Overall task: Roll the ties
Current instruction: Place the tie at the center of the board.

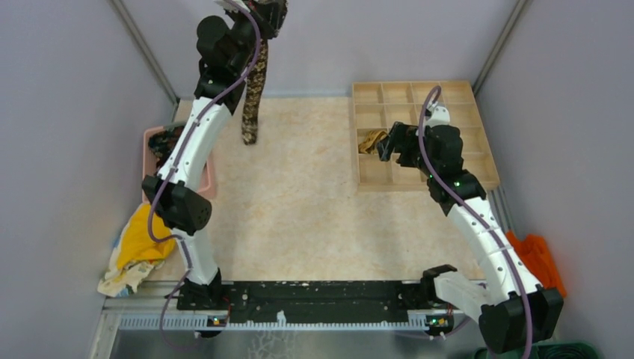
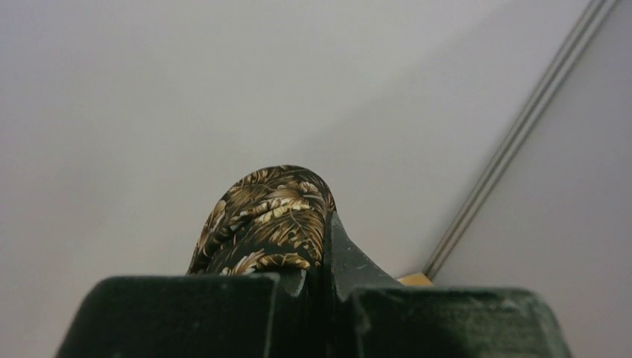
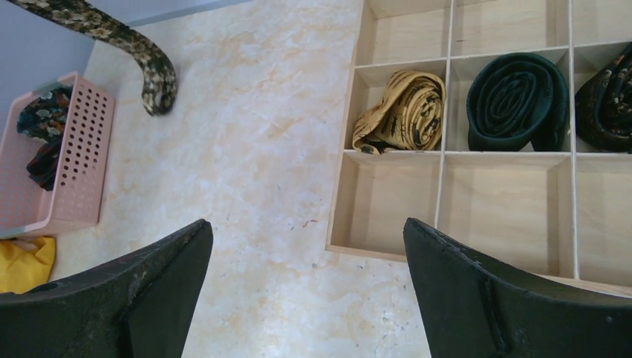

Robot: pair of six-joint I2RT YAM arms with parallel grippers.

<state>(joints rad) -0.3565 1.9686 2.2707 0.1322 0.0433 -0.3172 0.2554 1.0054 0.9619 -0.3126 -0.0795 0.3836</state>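
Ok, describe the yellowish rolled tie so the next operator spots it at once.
Find the wooden divided tray at the far right of the table. In its left column, second row from the near edge, lies the golden-tan tie, loosely rolled. The dark green tie and black floral tie along its row are dark; it alone is golden.

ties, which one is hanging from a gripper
The leaf-print tie, pinched in the left gripper; the golden tie and dark green tie sit rolled in the tray.

We logged the central tabletop (image 1: pixel 299 213) as passable; obstacles were pink basket (image 1: pixel 209 178) left, wooden tray (image 1: pixel 356 134) right, 1 dangling tie (image 1: pixel 254 93) far-left.
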